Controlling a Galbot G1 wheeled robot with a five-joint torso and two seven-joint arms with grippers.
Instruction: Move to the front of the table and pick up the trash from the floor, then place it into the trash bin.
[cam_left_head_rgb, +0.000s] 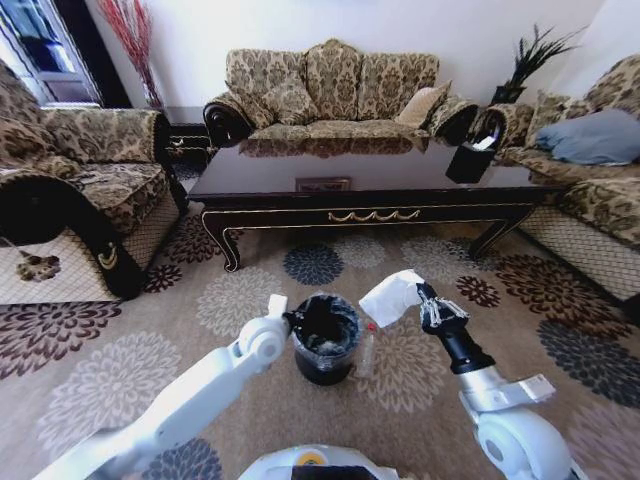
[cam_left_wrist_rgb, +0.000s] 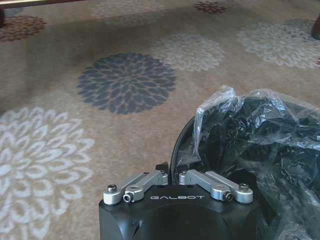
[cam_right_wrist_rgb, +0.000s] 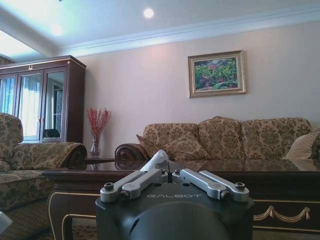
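The black trash bin (cam_left_head_rgb: 325, 340), lined with a plastic bag (cam_left_wrist_rgb: 260, 135), stands on the flowered carpet floor (cam_left_head_rgb: 110, 370) in front of the dark table (cam_left_head_rgb: 380, 215). My left gripper (cam_left_head_rgb: 296, 320) (cam_left_wrist_rgb: 171, 169) is shut on the bin's left rim. My right gripper (cam_left_head_rgb: 420, 296) (cam_right_wrist_rgb: 167, 169) is raised just right of the bin, above its rim height, and is shut on a white sheet of trash (cam_left_head_rgb: 390, 297) (cam_right_wrist_rgb: 156, 160). A clear plastic bottle (cam_left_head_rgb: 366, 350) stands on the floor against the bin's right side.
Patterned sofas (cam_left_head_rgb: 330, 90) surround the table on the left, back and right. A black holder with white tissue (cam_left_head_rgb: 470, 152) stands on the table's right end. A tall wooden cabinet (cam_right_wrist_rgb: 42, 100) stands by the far wall. Open carpet lies to both sides of the bin.
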